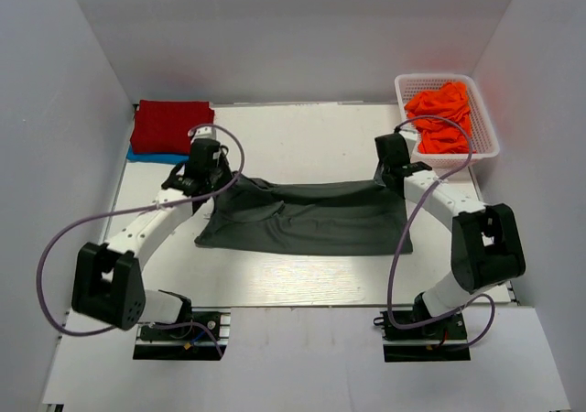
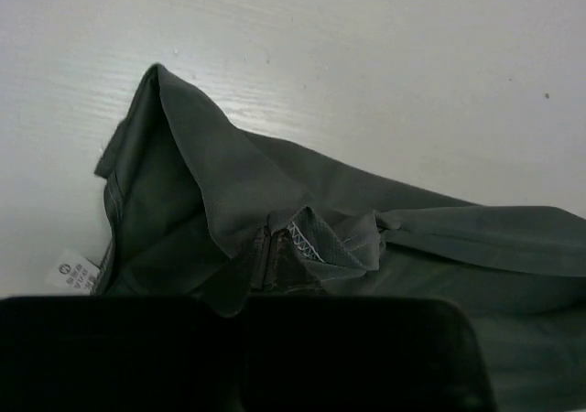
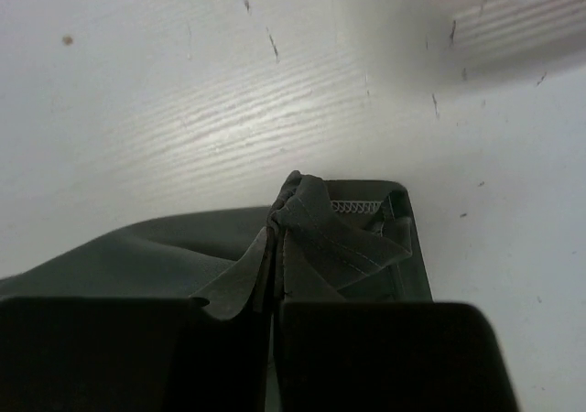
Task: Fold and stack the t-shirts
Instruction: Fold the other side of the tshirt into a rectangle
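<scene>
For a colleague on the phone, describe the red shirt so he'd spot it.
Find the table's far left corner. A folded red t-shirt lies atop a blue t-shirt whose edge peeks out. It alone is red; the orange t-shirts are in the basket.

Charcoal t-shirt (image 2: 275, 201) (white label (image 2: 73, 273)) in gripper (image 2: 245, 304)

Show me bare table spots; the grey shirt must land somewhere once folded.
Bare table runs along the far edge between the red shirt and the basket, beyond the grey shirt. A second strip lies between its near hem and the arm bases. Crowded: far left, red over blue shirt, and where left tool and right tool grip the grey shirt.
</scene>
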You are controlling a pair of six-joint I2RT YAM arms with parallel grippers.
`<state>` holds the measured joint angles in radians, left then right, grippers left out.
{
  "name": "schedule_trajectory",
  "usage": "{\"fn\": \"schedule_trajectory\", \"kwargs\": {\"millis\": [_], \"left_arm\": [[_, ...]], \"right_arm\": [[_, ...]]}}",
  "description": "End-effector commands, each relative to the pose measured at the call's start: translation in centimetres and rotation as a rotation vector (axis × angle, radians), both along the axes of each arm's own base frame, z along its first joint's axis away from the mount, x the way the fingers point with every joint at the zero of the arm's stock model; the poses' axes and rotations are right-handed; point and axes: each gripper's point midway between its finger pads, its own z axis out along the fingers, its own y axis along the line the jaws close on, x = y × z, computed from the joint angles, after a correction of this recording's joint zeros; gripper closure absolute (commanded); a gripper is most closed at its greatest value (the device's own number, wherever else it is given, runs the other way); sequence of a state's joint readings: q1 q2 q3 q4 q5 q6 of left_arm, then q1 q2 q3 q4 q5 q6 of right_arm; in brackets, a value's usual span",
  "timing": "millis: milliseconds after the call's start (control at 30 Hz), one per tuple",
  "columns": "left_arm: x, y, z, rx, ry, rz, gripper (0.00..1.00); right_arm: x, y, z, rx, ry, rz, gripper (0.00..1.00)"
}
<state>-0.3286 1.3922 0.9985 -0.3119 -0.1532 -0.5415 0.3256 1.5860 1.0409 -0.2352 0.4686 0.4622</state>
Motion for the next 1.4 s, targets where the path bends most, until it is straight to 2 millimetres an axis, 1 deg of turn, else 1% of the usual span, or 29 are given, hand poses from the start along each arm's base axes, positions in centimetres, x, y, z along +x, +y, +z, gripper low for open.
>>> {"fn": "schedule_trajectory", "kwargs": {"millis": [0, 67, 167, 233, 267, 367, 400, 433, 467, 500, 533, 567, 600, 633, 667, 700, 733, 833, 867, 900, 967, 1000, 1033, 1100, 1133, 1233, 1300, 1333, 1367], "left_arm": [[-3.1, -0.7, -0.8, -0.113, 0.008, -0.017, 1.0], [-4.6, -0.9, -1.8, -0.148, 0.03, -0.023, 1.0], [-7.9, -0.5, -5.7, -0.17, 0.11, -0.006, 1.0], [-9.1, -0.2, -6.7, -0.19, 0.13, 0.017, 1.0], [-10.3, 0.4, -8.2, -0.176, 0.173, 0.035, 1.0], [-11.8, 1.4, -9.8, -0.154, 0.233, 0.086, 0.99], [-12.6, 1.9, -10.4, -0.136, 0.268, 0.111, 0.71], [-13.0, 2.0, -10.6, -0.135, 0.289, 0.122, 0.48], [-13.1, 2.3, -10.8, -0.12, 0.305, 0.131, 0.23], [-13.8, 2.5, -11.0, -0.111, 0.342, 0.142, 0.0], [-13.5, 2.6, -10.3, -0.105, 0.336, 0.149, 0.0], [-13.6, 2.6, -9.9, -0.101, 0.346, 0.15, 0.0], [-14.3, 3.1, -9.9, -0.075, 0.38, 0.163, 0.0], [-14.2, 3.4, -9.1, -0.065, 0.37, 0.174, 0.0], [-13.6, 3.4, -7.8, -0.068, 0.346, 0.178, 0.0], [-13.5, 3.6, -7.2, -0.061, 0.335, 0.187, 0.0], [-13.5, 3.8, -6.5, -0.055, 0.331, 0.193, 0.0], [-11.1, 3.4, -2.7, -0.066, 0.25, 0.194, 0.0], [-10.7, 3.3, -2.7, -0.044, 0.264, 0.18, 0.0], [-10.2, 3.1, -2.5, -0.043, 0.266, 0.18, 0.0], [-8.3, 2.1, -1.4, -0.052, 0.238, 0.14, 0.0], [-7.8, 1.2, -2.4, -0.057, 0.28, 0.107, 0.0], [-6.6, 0.3, -1.9, -0.079, 0.263, 0.079, 0.0], [-5.9, -1.4, -3.7, -0.115, 0.311, 0.017, 0.0], [-4.9, -2.6, -3.7, -0.137, 0.283, -0.023, 0.0], [-5.0, -3.7, -6.2, -0.158, 0.351, -0.057, 0.0], [-4.8, -4.3, -8.2, -0.152, 0.391, -0.069, 0.0], [-5.2, -4.4, -9.1, -0.153, 0.416, -0.074, 0.0], [-5.7, -4.2, -10.6, -0.14, 0.458, -0.067, 0.0]], "right_arm": [[-0.7, 0.3, 1.5, 0.014, -0.066, 0.028, 1.0], [-1.4, -0.2, 1.4, 0.009, -0.069, 0.014, 1.0], [-2.7, -0.8, 0.6, 0.009, -0.053, -0.003, 1.0], [-3.0, -1.1, 0.8, 0.016, -0.062, -0.014, 1.0], [-3.6, -1.0, 0.1, 0.02, -0.042, -0.009, 1.0], [-5.1, -1.6, -1.2, 0.018, 0.008, -0.038, 0.93], [-5.4, -1.7, -1.5, 0.016, 0.021, -0.042, 0.89], [-6.2, -1.9, -2.1, 0.015, 0.043, -0.054, 0.81], [-7.2, -2.6, -2.9, -0.001, 0.077, -0.083, 0.53], [-7.9, -3.0, -3.2, -0.01, 0.089, -0.102, 0.47], [-9.4, -4.2, -3.6, -0.044, 0.132, -0.156, 0.44], [-10.0, -5.8, -3.1, -0.105, 0.127, -0.23, 0.28], [-10.2, -7.4, -2.0, -0.167, 0.105, -0.311, 0.2], [-10.6, -8.2, -1.4, -0.172, 0.085, -0.39, 0.19], [-13.6, -9.7, -1.4, -0.235, 0.17, -0.462, 0.19], [-13.2, -10.6, 0.3, -0.273, 0.121, -0.516, 0.16], [-13.7, -10.9, 0.6, -0.278, 0.133, -0.532, 0.15], [-12.8, -10.1, 2.0, -0.237, 0.109, -0.492, 0.1], [-11.9, -9.3, 2.5, -0.245, 0.118, -0.388, 0.1], [-10.3, -8.4, 2.8, -0.207, 0.069, -0.342, 0.1], [-9.2, -5.0, 1.9, -0.076, 0.086, -0.171, 0.1], [-7.2, -3.7, 3.0, -0.062, 0.011, -0.067, 0.1], [-7.0, -1.1, 2.5, 0.033, 0.028, 0.049, 0.1], [-5.2, 0.6, 3.3, 0.066, -0.036, 0.136, 0.1], [-5.2, 2.7, 3.3, 0.127, -0.029, 0.239, 0.1], [-3.9, 5.1, 2.5, 0.171, -0.012, 0.324, 0.1], [-4.7, 5.0, -0.5, 0.114, 0.114, 0.312, 0.1], [-5.0, 4.4, -1.2, 0.083, 0.153, 0.278, 0.1], [-3.9, 1.6, -1.4, -0.062, 0.155, 0.148, 0.1]]}}
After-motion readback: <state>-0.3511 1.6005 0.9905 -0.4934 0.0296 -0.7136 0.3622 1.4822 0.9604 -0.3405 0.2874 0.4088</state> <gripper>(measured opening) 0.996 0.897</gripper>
